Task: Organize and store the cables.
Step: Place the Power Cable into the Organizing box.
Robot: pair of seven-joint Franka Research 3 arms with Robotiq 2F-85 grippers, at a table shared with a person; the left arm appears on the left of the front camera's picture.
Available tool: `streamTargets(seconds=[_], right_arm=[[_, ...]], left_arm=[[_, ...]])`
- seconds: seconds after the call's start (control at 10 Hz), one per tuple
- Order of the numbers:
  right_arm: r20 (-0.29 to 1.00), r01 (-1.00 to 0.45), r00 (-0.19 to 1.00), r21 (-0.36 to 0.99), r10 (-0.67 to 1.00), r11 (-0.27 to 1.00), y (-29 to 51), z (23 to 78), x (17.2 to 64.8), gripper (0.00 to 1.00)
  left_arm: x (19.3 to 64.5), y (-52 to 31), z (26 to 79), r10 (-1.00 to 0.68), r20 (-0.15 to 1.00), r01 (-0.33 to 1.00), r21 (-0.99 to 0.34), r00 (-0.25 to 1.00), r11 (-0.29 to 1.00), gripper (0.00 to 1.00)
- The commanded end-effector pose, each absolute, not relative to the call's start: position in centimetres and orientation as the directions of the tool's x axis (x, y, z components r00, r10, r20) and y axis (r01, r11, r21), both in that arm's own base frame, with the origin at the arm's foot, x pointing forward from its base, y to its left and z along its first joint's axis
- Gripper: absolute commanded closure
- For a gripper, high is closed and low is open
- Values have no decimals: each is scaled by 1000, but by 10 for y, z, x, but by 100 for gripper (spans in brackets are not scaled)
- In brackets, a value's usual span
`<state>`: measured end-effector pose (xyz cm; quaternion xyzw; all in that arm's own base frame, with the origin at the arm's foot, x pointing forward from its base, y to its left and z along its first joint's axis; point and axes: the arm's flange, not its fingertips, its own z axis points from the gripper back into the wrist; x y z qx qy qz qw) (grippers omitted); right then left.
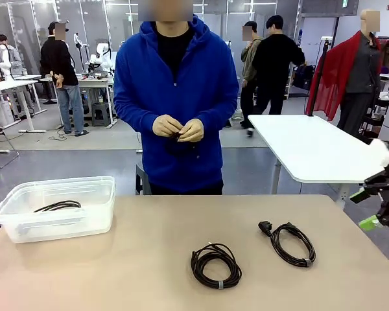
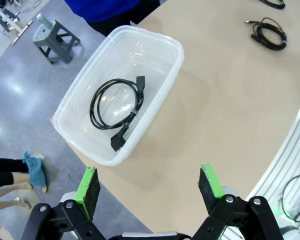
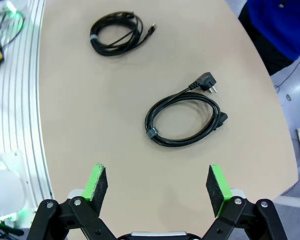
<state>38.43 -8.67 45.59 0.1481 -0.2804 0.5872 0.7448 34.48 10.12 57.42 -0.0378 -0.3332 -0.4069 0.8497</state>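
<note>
Two coiled black cables lie on the tan table: one tied with a small band at the middle, and one with a power plug to its right. A third coiled cable lies inside the clear plastic bin at the left. The person stands at the far side, both hands together on something dark that I cannot make out. My right gripper hangs open at the table's right edge, above and short of the plug cable. My left gripper is open above the table edge near the bin.
A white table stands behind at the right. A grey stool sits on the floor beyond the bin. An aluminium rail runs along the table's robot side. Bare tabletop lies between the bin and the cables.
</note>
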Motion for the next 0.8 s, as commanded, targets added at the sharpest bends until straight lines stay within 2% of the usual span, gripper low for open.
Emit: streamTargets(seconds=[0.0,0.7], right_arm=[[531,-966,145,-105,835,235,-73,454,398,0],[420,-989,102,-58,902,138,-30,429,419,0]], left_arm=[[344,100,575,-663,592,706,210,459,677,0],[344,100,575,-663,592,706,210,459,677,0]])
